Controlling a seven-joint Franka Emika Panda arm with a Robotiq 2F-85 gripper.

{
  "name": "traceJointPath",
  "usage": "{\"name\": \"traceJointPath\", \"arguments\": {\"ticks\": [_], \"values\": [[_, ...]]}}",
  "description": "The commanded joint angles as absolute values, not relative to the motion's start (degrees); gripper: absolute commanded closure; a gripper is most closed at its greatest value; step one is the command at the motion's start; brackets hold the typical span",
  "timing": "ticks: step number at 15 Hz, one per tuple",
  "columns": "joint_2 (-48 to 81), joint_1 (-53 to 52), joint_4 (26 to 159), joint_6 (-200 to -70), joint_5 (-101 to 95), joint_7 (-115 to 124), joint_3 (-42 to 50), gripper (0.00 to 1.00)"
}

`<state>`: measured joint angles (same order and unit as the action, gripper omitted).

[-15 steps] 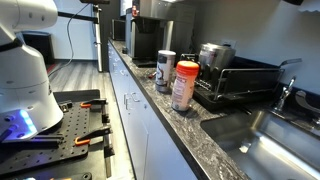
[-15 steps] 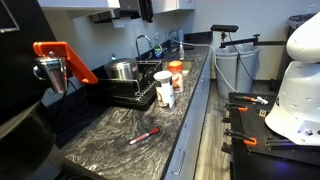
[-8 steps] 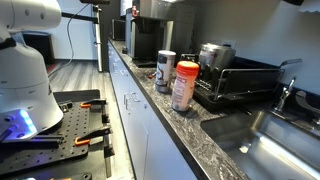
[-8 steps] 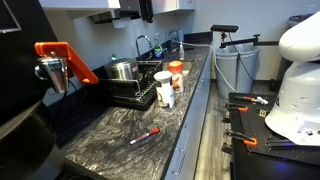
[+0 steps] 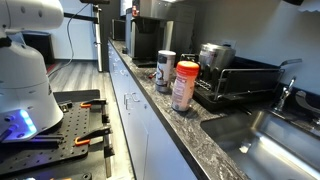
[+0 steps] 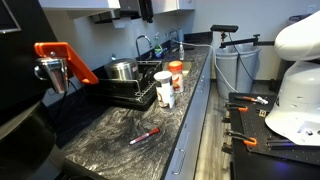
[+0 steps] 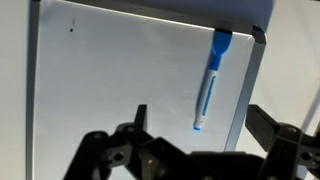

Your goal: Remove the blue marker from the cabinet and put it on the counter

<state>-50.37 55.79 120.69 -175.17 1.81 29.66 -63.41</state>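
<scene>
Marker: blue marker [image 7: 210,85] sits flat against the white cabinet door, close to the door's right edge, running up and down in the wrist view; not yet taken off
Tool: tool [image 7: 200,138] is spread wide and holds nothing; its dark fingers show low in the wrist view, one to each side of the marker's lower tip and apart from it
Worktop: dark speckled stone worktop [image 6: 100,130] shows in both exterior views with no blue marker on it
Nearby: a red marker [image 6: 144,135] lies on a bare stretch of the worktop; further along stand a jar [image 6: 176,74] with an orange lid and a dish rack [image 6: 130,92]
Done: as I judge it, only the approach, with the tool facing the marker
Left: close on the marker, pull it off the cabinet door, carry it down, lay it on free stone, let go
</scene>
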Motion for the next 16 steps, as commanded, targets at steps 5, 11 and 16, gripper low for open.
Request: {"name": "traceJointPath", "arguments": {"ticks": [5, 11, 16], "values": [[-51.06, 61.68, 117.09, -177.67, 5.31, 29.2, -66.62, 0.0], [-50.88, 64.0, 115.65, -178.69, 6.62, 28.71, -68.59, 0.26], [-51.26, 64.44, 115.19, -178.74, 7.2, 28.49, -68.98, 0.65]]}}
